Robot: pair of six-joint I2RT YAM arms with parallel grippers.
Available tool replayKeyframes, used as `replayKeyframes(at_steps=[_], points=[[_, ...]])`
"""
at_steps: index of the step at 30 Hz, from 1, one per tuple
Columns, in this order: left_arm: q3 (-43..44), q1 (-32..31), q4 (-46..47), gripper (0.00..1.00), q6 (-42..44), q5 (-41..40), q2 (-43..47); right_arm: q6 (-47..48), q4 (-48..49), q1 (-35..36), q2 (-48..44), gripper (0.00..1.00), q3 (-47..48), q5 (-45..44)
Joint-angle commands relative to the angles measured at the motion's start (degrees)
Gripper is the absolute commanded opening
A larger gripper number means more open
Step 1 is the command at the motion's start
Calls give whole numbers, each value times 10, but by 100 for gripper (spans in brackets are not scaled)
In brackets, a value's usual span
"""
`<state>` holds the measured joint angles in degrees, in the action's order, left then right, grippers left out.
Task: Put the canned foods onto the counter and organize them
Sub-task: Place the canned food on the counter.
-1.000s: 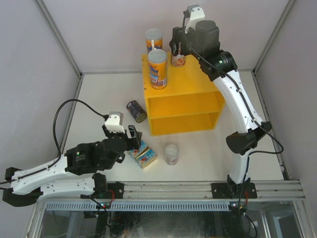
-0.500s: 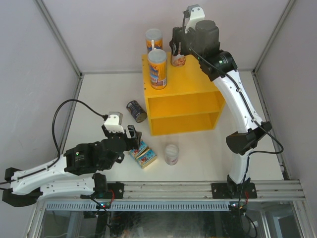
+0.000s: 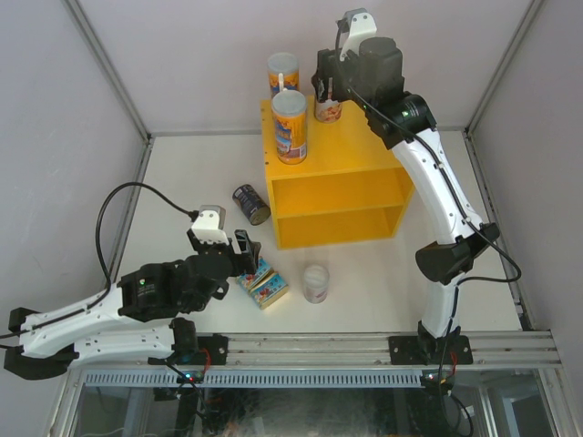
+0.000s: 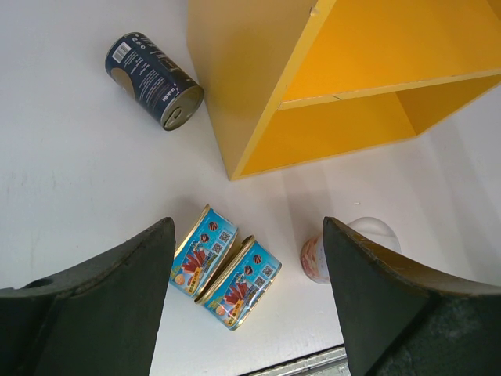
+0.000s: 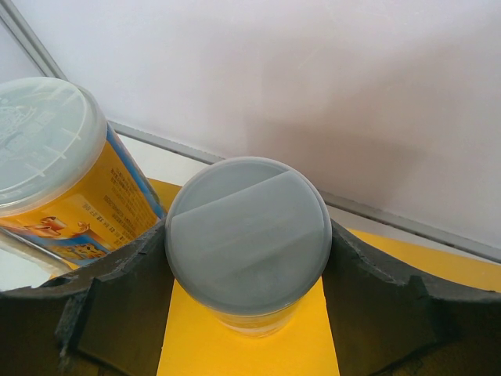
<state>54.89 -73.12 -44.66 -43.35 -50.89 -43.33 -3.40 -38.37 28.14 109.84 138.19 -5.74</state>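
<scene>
Seven cans counted: three on top of the counter point(image 3: 351, 159), four down on the table point(image 3: 182, 182).

Right gripper point(image 5: 247, 258): clenched on a short white-pink can point(image 5: 247, 227), pads flush against both sides just under the lid. The can is upright at the back of the counter's roof. The nearer tall tube point(image 3: 290, 127) is just to its left and the farther tall tube point(image 3: 283, 71) is behind that one.

Left gripper point(image 4: 248, 235): spread wide and holding nothing. It hovers over the two flat tins point(image 4: 225, 266), which lie touching side by side. The other short can point(image 4: 344, 251) stands near them. The dark can point(image 4: 154, 69) lies on its side by the counter's left wall.

Step in hand, as I read it: let go of the short can.
- The base looks seated on the yellow, but the contact itself is hidden. I should settle it gently before releasing.
- Open only a little, since my left finger sits close to the nearer tube and a wide spread could nudge it.
- Draw straight up so I don't drag the lid.
- Leave room on the roof for the other short can.
</scene>
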Motion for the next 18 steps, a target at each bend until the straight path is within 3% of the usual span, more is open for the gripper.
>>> replayKeyframes(at_steps=[1, 5, 18], points=[[18, -2, 19, 80, 6, -11, 9, -16, -33, -2, 6, 67, 9, -10], [15, -3, 19, 80, 2, -11, 14, -19, -40, -1, 4, 72, 8, -9], [7, -2, 20, 80, -9, -4, 16, -23, -41, -1, -16, 76, -8, -10]])
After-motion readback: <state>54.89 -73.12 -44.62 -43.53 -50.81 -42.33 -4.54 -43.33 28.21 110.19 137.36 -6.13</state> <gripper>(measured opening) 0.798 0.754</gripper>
